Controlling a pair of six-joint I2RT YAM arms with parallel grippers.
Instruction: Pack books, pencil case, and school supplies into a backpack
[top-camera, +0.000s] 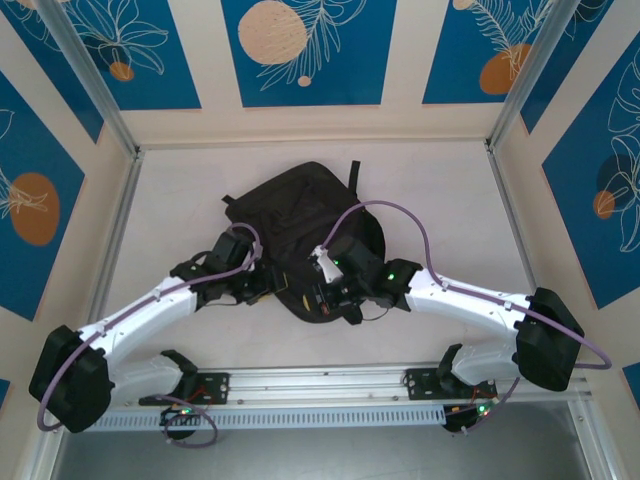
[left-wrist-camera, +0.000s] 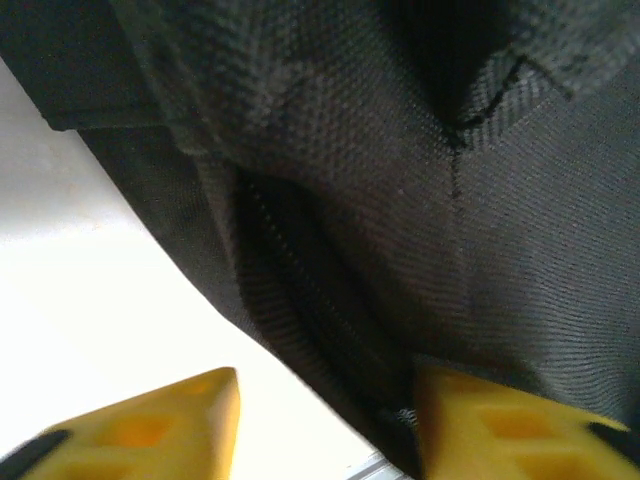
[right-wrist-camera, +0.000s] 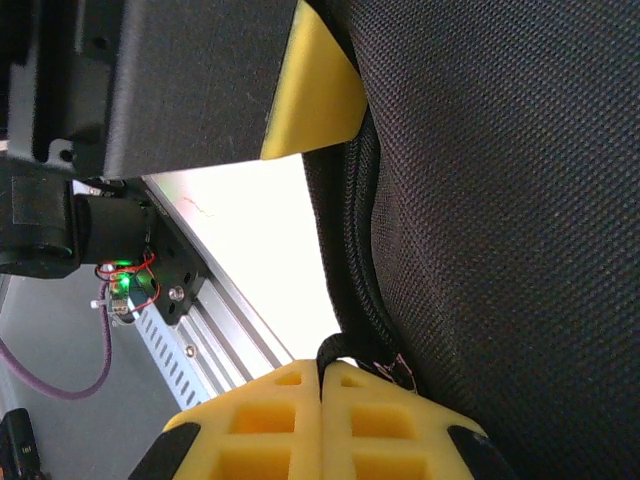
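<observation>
Right wrist view shows the right gripper (right-wrist-camera: 322, 375) with its yellow fingers pressed together, pinching a bit of black material at the zip edge of the backpack (right-wrist-camera: 500, 200). Left wrist view shows the left gripper (left-wrist-camera: 325, 415) about half open and holding nothing, with one finger against the backpack's fabric. From above, the backpack lies mid-table (top-camera: 450, 200), with both grippers at its near edge.

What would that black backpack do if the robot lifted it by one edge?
Probably sag and fold: the backpack lies slumped and creased on the table. Its coarse woven fabric should resist slipping. The right gripper pinches only a thin tab, so the rest would likely dangle.
</observation>
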